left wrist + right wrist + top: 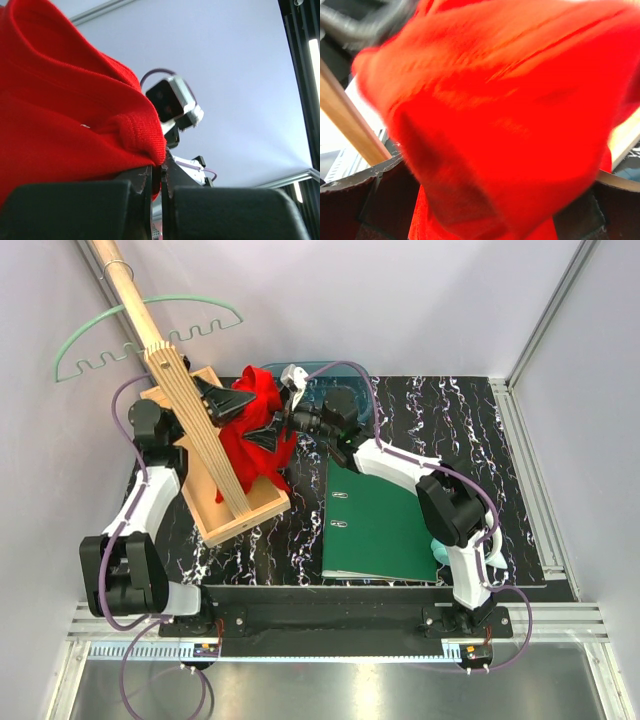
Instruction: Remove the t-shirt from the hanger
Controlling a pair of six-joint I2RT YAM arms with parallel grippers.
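The red t-shirt (255, 435) hangs bunched in front of the slatted wooden stand (205, 445), off the hanger. The mint-green hanger (185, 298) hangs bare by its hook on the stand's pole at the top left. My left gripper (226, 400) is shut on a fold of the t-shirt (75, 115); in the left wrist view its jaws (160, 175) pinch the hem. My right gripper (268, 430) is against the cloth from the right. In the right wrist view the blurred t-shirt (500, 115) fills the frame, and my right gripper (485, 205) has its fingers wide apart around it.
The stand's wooden base tray (245, 520) lies under the shirt. A green binder (380, 525) lies on the black marbled mat (480, 440) to the right. A blue-green tub (325, 370) sits behind the right gripper. The right arm's wrist camera (172, 100) shows in the left wrist view.
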